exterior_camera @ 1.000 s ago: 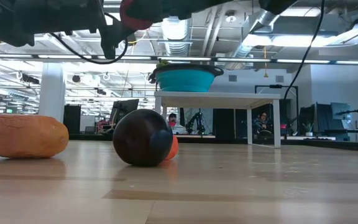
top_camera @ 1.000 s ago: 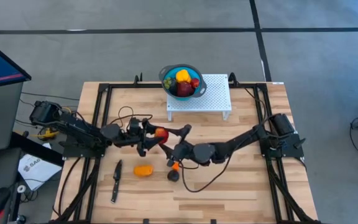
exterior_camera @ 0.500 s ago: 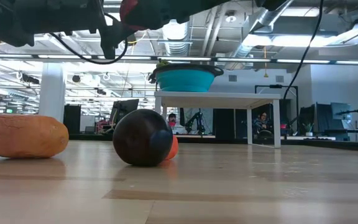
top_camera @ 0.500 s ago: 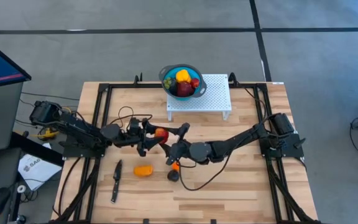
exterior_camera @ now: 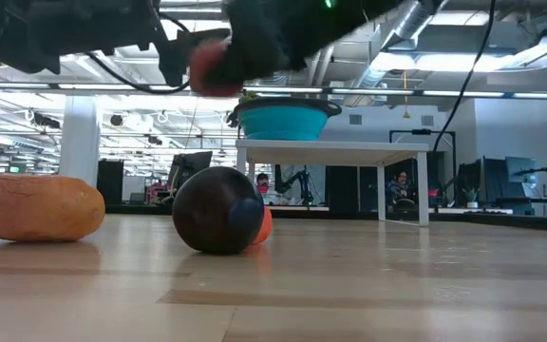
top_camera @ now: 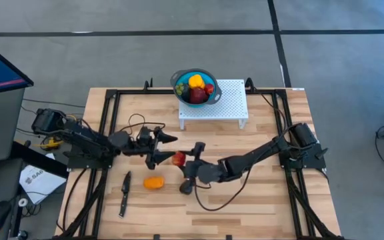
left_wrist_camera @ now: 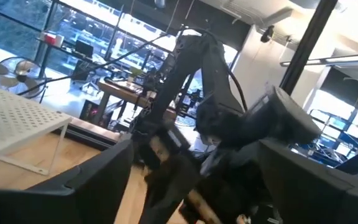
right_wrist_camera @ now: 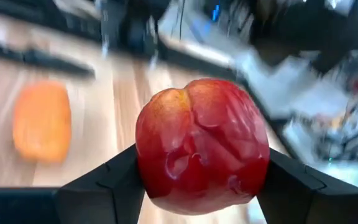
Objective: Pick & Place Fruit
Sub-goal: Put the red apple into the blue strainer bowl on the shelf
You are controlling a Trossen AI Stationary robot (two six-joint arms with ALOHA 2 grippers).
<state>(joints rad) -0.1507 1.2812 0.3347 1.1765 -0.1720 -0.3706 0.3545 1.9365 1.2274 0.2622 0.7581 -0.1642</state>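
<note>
The red fruit [top_camera: 179, 159] has changed hands — the right gripper [top_camera: 187, 162] now clamps it above the tabletop [top_camera: 259, 200]. The left gripper [top_camera: 163, 148] has let go — its jaws stand open, just beside.

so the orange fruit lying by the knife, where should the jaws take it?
Grip the orange fruit across its short middle, coming straight down. It is oblong and lies flat on the table, long axis left-right in the high view, with bare wood all round. The knife lies apart.

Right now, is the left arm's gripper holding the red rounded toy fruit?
No. The red rounded toy fruit sits clamped in the right gripper; the left gripper is open and empty.
</note>
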